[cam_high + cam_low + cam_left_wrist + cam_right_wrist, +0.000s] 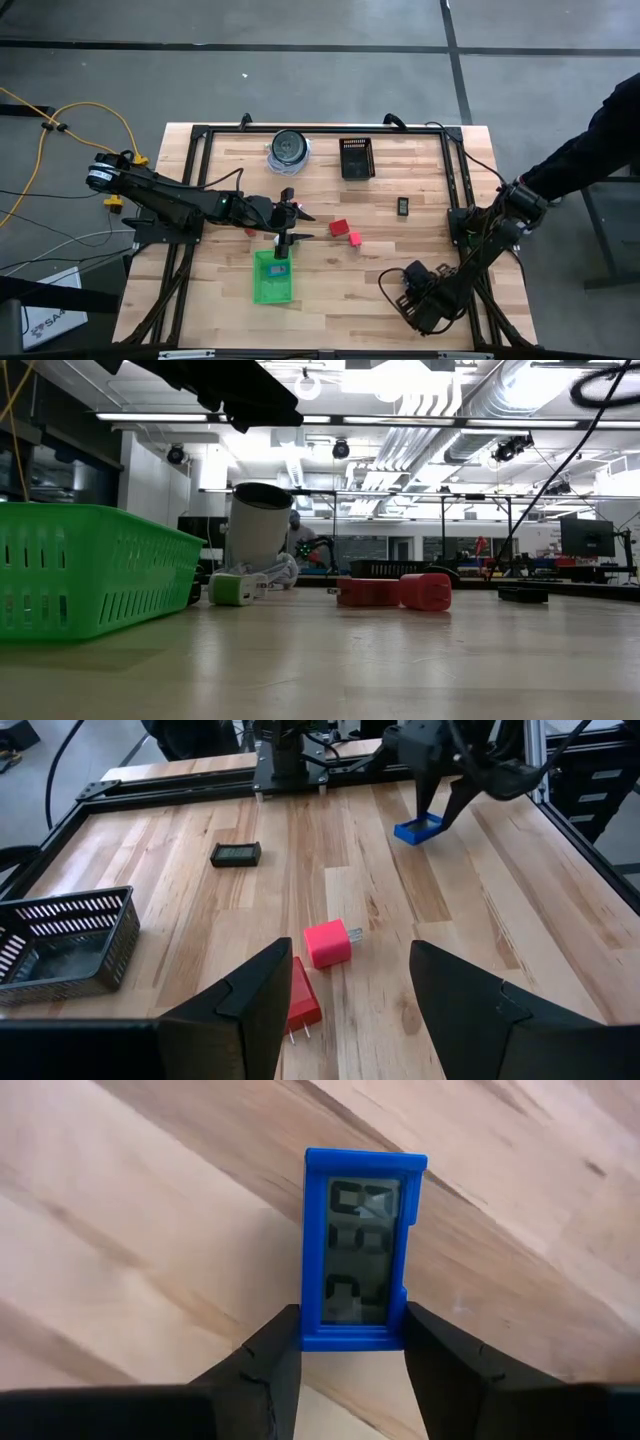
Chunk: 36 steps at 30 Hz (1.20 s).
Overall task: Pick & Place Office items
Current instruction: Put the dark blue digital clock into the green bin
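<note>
A small blue rectangular piece with a grey display (365, 1265) sits between the fingers of my right gripper (352, 1325), which is shut on it near the table's front right (415, 290). It also shows far off in the left wrist view as the blue piece (420, 827). My left gripper (345, 995) hangs open above mid-table, beside the green tray (272, 290), holding nothing. Beyond its fingers two red blocks (327, 942) (302, 1000) lie on the wood. A small black display piece (236, 853) lies farther right. A blue piece (282, 268) lies in the tray. My right gripper pinches the blue piece's two long sides (312, 1330) between its two fingers, near one short end. The fingers come from above, pointing down. The piece faces display up. Whether it is clear of the table, I cannot tell.
A black mesh basket (356, 158) and a round clear-and-dark container (289, 148) stand at the far edge. In the low view a white-and-green bit (235, 588) lies by the tray's wall (90, 565). A person's dark sleeve (600, 140) reaches in at the right.
</note>
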{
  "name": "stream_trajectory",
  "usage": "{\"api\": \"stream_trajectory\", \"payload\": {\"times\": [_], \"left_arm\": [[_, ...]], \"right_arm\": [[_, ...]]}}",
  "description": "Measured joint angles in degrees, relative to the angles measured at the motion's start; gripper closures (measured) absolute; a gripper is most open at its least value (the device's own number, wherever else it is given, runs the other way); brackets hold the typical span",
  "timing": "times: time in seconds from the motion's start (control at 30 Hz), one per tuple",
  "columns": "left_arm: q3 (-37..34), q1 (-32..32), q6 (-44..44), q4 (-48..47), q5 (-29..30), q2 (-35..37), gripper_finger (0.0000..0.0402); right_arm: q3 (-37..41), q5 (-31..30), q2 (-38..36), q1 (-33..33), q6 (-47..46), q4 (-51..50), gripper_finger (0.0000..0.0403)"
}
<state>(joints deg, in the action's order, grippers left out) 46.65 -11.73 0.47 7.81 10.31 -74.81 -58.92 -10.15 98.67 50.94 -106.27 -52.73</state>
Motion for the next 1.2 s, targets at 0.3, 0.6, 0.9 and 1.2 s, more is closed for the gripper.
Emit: {"api": "stream_trajectory", "payload": {"times": [0.3, 0.6, 0.9, 1.2], "left_arm": [[0.00, -0.02, 0.00, -0.02, 0.02, 0.00, 0.0206], [0.00, 0.00, -0.02, 0.00, 0.00, 0.00, 0.0206], [0.00, -0.01, 0.00, -0.02, 0.00, 0.00, 0.0206], [0.00, 0.00, 0.00, -0.02, 0.00, 0.00, 0.0206]], "right_arm": [[-5.04, -1.90, -0.15, -3.99, 10.44, -3.22, 0.0261], [-8.97, -4.48, -0.17, -10.32, 24.93, -3.93, 0.0261], [-11.64, -4.88, -0.17, -17.81, 40.08, -2.84, 0.0261], [-14.95, -5.40, -0.17, -23.91, 54.44, -0.33, 0.0261]]}}
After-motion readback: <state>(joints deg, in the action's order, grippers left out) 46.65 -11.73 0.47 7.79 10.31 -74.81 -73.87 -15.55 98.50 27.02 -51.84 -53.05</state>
